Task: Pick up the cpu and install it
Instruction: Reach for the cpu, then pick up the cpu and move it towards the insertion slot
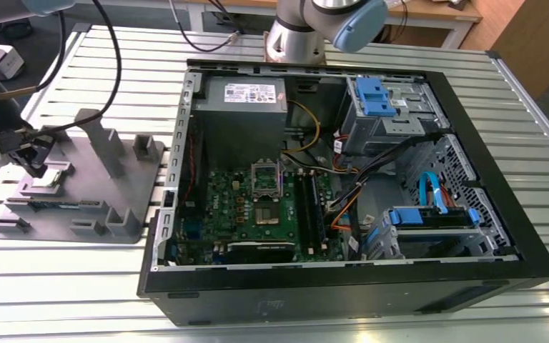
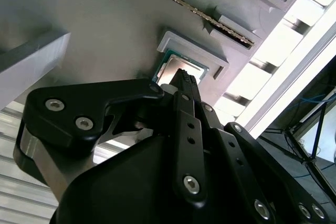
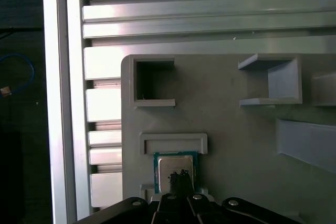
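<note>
A: cpu status?
B: gripper is closed, tips together over its lid. It's seated in the tray pocket, 9 o'clock of the case. I'd worry closed tips could scratch or tilt it.

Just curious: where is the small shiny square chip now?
The small silver-topped square cpu sits in the grey plastic tray, at the exterior view's left, under the gripper.

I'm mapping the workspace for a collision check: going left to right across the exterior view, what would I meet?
Grey plastic tray with upright posts → green motherboard inside the open black computer case → lower blue plastic drive caddy.
</note>
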Controlling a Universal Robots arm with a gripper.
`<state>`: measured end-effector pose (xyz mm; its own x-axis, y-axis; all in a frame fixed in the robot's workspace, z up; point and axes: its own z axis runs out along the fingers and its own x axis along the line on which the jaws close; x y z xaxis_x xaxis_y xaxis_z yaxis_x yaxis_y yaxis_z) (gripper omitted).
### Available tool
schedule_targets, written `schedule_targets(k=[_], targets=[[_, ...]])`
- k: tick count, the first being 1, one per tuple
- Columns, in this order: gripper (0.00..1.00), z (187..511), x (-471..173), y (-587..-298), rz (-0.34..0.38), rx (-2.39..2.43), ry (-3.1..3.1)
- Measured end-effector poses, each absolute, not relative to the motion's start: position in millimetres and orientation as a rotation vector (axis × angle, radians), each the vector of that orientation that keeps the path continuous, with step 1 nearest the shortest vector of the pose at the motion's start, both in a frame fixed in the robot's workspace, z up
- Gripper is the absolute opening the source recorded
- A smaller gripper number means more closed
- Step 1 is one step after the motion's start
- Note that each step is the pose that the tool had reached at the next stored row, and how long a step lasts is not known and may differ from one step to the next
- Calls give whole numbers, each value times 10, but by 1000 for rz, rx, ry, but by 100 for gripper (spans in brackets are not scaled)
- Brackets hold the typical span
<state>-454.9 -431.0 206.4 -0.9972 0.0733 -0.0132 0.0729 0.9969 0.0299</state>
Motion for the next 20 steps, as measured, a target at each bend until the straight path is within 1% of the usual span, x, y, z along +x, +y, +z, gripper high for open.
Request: schedule_targets(k=[16,18,19,20], targets=[[11,2050,-4548,-4310,46,114,3125],[23,2049,-4548,-4310,46,114,3125],[23,2049,-4548,-4310,46,114,3125],[29,2049,-4548,-4310,46,114,3125]])
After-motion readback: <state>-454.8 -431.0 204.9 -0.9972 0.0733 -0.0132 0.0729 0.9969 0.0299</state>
